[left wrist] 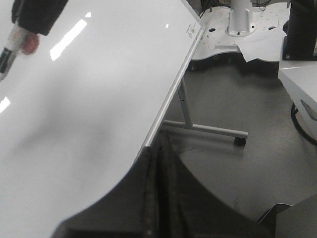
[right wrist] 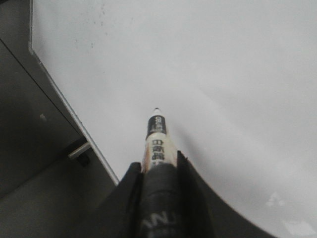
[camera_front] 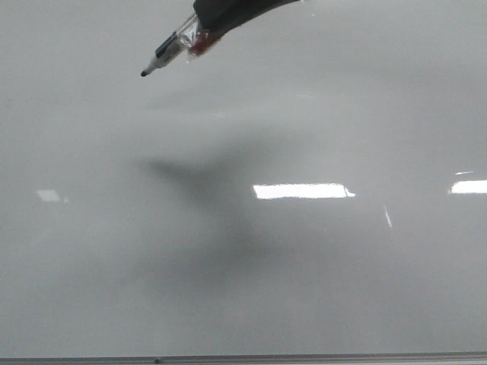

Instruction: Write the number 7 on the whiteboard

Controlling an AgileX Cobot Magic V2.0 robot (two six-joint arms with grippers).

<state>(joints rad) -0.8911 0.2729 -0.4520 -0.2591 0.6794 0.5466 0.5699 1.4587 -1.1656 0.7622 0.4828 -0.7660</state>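
The whiteboard (camera_front: pixel 243 289) fills the front view, glossy and pale grey; no number 7 or other marker line shows on it. My right gripper (camera_front: pixel 221 19) comes in from the top edge, shut on a black-tipped marker (camera_front: pixel 171 52) that points down and left. The marker's shadow (camera_front: pixel 179 171) lies well apart from the tip, so the tip is off the board. In the right wrist view the marker (right wrist: pixel 157 136) sticks out between the gripper's (right wrist: pixel 157 166) dark fingers over the board (right wrist: pixel 223 74). My left gripper (left wrist: pixel 159 146) is shut and empty by the board's edge (left wrist: pixel 171 94).
Bright rectangular light reflections (camera_front: pixel 300 191) lie on the board, and its thin grey bottom frame (camera_front: pixel 243 358) runs along the lower edge. Beyond the board's side are its stand leg with a caster (left wrist: pixel 213 130), grey floor and a white machine base (left wrist: pixel 237 22).
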